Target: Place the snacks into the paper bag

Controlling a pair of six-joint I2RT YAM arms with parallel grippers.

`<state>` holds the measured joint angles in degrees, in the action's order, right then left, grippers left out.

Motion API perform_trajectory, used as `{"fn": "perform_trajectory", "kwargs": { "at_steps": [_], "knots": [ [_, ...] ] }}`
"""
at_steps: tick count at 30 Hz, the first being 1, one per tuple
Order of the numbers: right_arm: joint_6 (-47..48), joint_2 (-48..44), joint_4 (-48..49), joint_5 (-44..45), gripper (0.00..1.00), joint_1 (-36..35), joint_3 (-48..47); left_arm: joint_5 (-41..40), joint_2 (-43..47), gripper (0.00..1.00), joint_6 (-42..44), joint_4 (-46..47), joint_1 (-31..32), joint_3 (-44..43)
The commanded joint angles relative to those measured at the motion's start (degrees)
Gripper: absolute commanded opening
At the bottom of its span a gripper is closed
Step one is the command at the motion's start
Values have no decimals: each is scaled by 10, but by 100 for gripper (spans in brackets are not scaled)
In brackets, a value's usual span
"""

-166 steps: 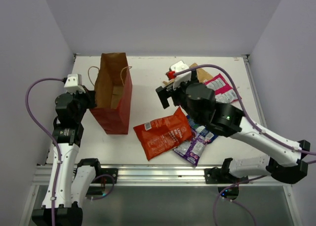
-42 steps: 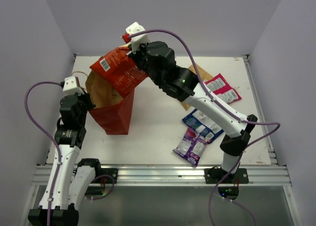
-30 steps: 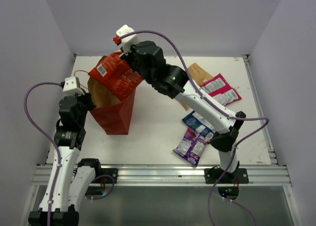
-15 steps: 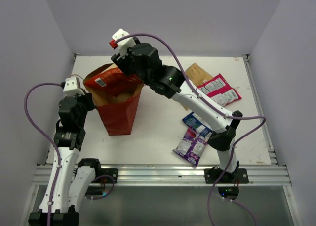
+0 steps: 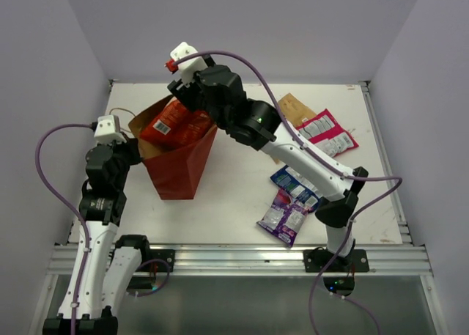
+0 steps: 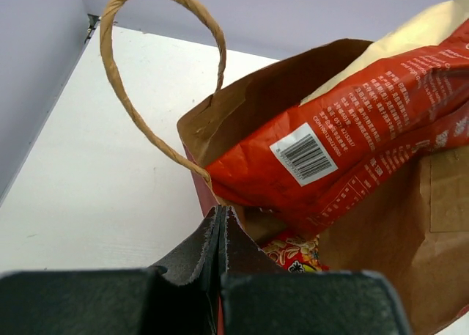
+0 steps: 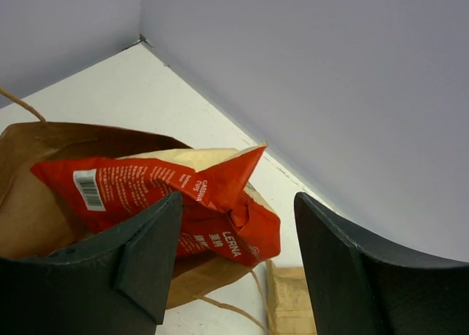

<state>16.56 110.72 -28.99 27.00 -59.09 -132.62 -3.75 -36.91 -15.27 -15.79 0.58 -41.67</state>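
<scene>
Drop step: large orange-red foil packet (image 5: pixel 174 122) juts from red paper bag (image 5: pixel 179 172). Right gripper (image 7: pixel 236 203) wide open, empty; withdraw straight up. Left gripper (image 6: pixel 222 229) clamped on bag's left rim.

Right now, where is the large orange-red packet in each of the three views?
Top external: the orange-red packet is upper left of centre, sticking out of the paper bag.
Left wrist: centre right, its barcode facing the camera.
Right wrist: lower left of centre.
Shared landmark: the bag's brown inside, seen around the packet in every view.
</scene>
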Motion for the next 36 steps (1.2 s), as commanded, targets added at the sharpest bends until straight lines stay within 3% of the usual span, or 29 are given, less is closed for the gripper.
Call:
{"fn": "perform_trajectory", "kwargs": {
  "at_steps": [1, 11, 13, 14, 18, 23, 25, 29, 36],
  "knots": [
    [30, -53, 28, 59, 67, -1, 7, 26, 10, 0, 19, 15, 4, 0],
    [5, -146, 32, 154, 72, 11, 147, 42, 20, 0, 24, 23, 6, 6],
    [-45, -174, -1, 130, 73, 53, 167, 40, 20, 0, 23, 21, 7, 7],
    [-99, -189, -10, 112, 72, 71, 211, 39, 20, 0, 23, 22, 7, 7],
    [-161, -240, 7, 54, 75, 142, 364, 40, 21, 0, 23, 22, 7, 7],
    [-201, -154, -2, 3, 76, 200, 426, 43, 18, 0, 23, 23, 9, 9],
    [-201, -120, 7, -8, 77, 209, 426, 43, 18, 0, 24, 21, 9, 9],
    [-192, -58, 43, -18, 91, 217, 423, 46, 17, 0, 25, 21, 9, 10],
    [-171, 71, 37, -22, 93, 228, 376, 51, 12, 0, 26, 22, 9, 10]
  ]
}}
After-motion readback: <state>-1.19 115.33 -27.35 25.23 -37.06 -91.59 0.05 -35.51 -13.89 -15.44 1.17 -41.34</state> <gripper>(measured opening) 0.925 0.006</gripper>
